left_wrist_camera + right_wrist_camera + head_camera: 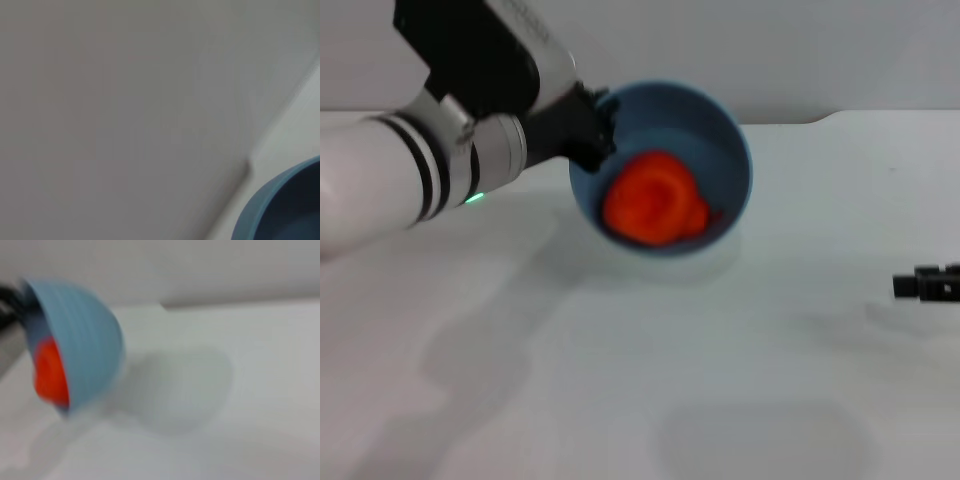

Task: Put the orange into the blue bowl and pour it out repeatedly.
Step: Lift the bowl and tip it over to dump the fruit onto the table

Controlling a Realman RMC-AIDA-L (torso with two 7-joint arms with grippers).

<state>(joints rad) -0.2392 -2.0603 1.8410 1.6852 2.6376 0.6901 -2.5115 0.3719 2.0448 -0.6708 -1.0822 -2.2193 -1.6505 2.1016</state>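
Note:
My left gripper [592,125] is shut on the rim of the blue bowl [720,130] and holds it above the white table, tipped steeply with its opening toward me. The orange [655,198] lies at the bowl's low lip, still inside. The right wrist view shows the tilted bowl [85,340] from the side with the orange [50,372] bulging at its mouth. The left wrist view shows only a part of the bowl's rim [265,200]. My right gripper [927,284] is moving above the table at the right.
The white table [720,400] spreads below and in front of the bowl. A pale wall runs behind it, with the table's back edge [840,115] stepping at the right.

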